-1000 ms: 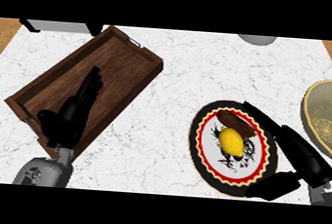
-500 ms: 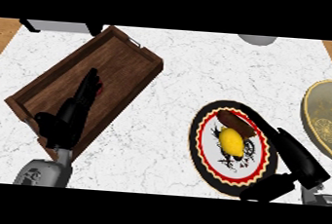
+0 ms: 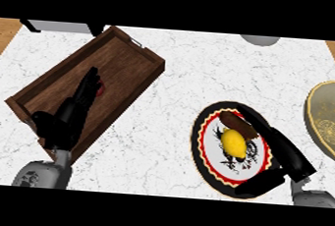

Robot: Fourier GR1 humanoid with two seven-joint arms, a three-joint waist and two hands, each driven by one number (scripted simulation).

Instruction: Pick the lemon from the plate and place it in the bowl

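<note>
Fingers of the right hand (image 3: 287,155) have moved a little closer around the lemon (image 3: 233,142) on the plate (image 3: 201,152), open, holding nothing; grasp seems next, bowl (image 3: 330,121) waiting beside.

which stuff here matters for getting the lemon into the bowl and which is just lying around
For the job:
- lemon, lying on the plate
- plate
- bowl, at the right edge
- right hand, open around the plate's right side

Lying about:
- wooden tray
- brown item beside the lemon
- left hand, open and resting over the tray
- grey object at the top edge
</note>
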